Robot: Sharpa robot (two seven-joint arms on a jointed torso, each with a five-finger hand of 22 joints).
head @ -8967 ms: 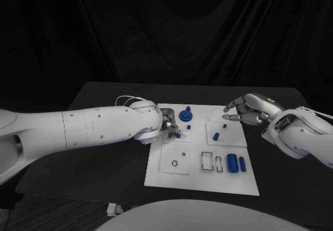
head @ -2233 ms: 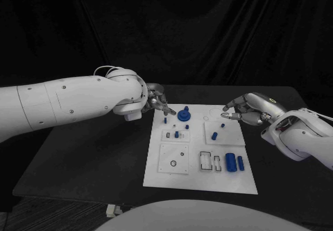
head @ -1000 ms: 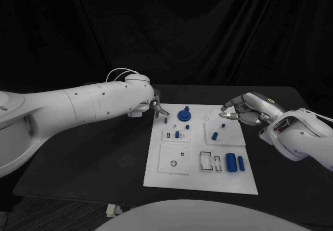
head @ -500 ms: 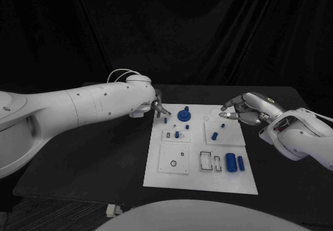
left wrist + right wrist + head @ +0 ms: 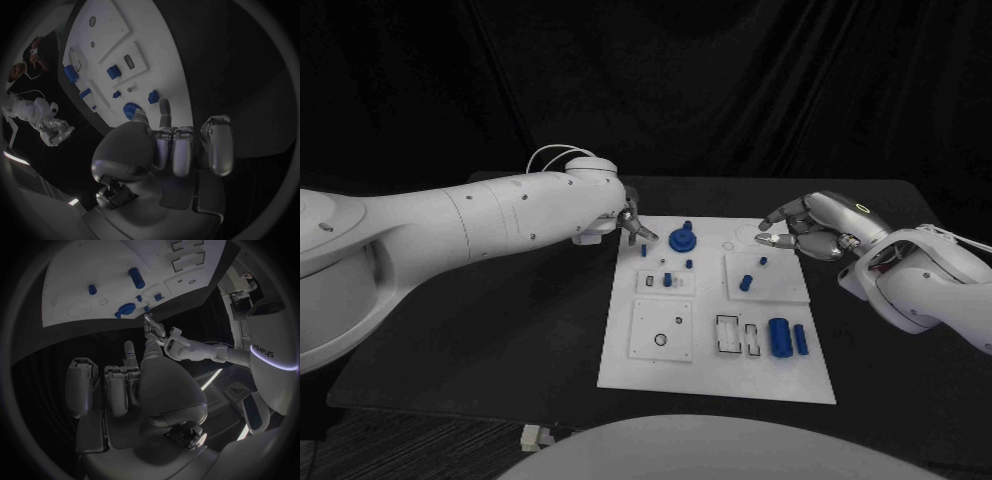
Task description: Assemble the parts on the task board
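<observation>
The white task board [image 5: 718, 365] lies mid-table, also in the left wrist view [image 5: 150, 30] and the right wrist view [image 5: 94, 265]. On it are a round blue part [image 5: 685, 240], small blue pegs [image 5: 668, 279] and two blue cylinders [image 5: 789, 338]. My left hand [image 5: 629, 222] hovers at the board's far left corner; its fingers [image 5: 175, 150] are curled in with nothing seen in them. My right hand [image 5: 805, 232] hangs over the board's far right edge, its fingers [image 5: 119, 382] curled and nothing visible in its grasp.
The black table [image 5: 502, 330] spreads wide on both sides of the board. A dark curtain hangs behind the table's far edge. My left arm [image 5: 459, 225] stretches over the table's left part.
Since 9 s ago my left hand has pulled back from the small plate with the pegs to the board's far left corner. Over the last second it barely moved. The right hand stayed put.
</observation>
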